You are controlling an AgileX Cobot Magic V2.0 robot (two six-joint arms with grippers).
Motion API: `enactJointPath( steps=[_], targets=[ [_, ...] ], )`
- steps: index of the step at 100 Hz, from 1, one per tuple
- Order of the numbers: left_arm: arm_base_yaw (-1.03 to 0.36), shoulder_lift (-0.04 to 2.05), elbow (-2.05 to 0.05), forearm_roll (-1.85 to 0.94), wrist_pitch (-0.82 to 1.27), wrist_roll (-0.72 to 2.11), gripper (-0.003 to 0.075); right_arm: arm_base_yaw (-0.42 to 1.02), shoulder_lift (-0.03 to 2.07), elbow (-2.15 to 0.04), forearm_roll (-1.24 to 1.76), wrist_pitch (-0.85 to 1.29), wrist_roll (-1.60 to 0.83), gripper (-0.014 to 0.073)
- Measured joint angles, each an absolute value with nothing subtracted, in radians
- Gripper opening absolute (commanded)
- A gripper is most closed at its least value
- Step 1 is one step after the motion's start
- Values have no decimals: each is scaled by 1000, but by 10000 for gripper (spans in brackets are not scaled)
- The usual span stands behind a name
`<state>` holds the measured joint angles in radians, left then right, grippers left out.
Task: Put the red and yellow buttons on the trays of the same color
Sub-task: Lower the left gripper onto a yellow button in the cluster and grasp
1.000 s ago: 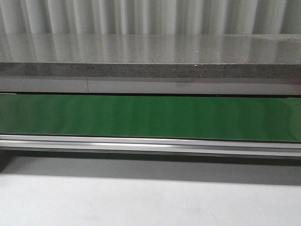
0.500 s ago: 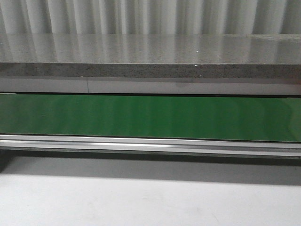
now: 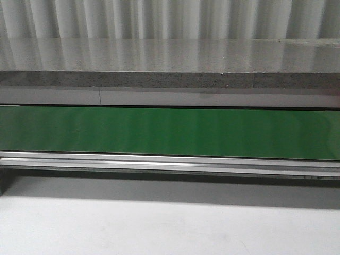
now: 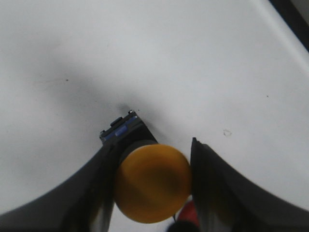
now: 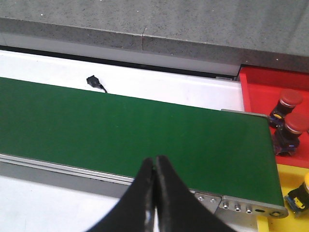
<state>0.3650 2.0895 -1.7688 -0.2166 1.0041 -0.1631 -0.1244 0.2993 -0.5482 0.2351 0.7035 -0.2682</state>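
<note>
Red buttons (image 5: 288, 99) sit in red tray (image 5: 260, 82); yellow button (image 5: 303, 187) in yellow.

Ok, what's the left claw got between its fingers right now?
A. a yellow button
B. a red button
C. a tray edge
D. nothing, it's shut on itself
A: in the left wrist view the left claw has its dark fingers closed on either side of a yellow button, above the white table.
</note>
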Motion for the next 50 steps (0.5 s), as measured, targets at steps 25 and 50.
enactJointPath(
  steps=[25, 50],
  targets=[
    [365, 1920, -1618, -215, 988, -61, 228, -124, 299, -546, 235, 703, -268, -65],
    [346, 1684, -1348, -242, 900, 32, 228, -124, 299, -546, 235, 703, -269, -65]
  ],
)
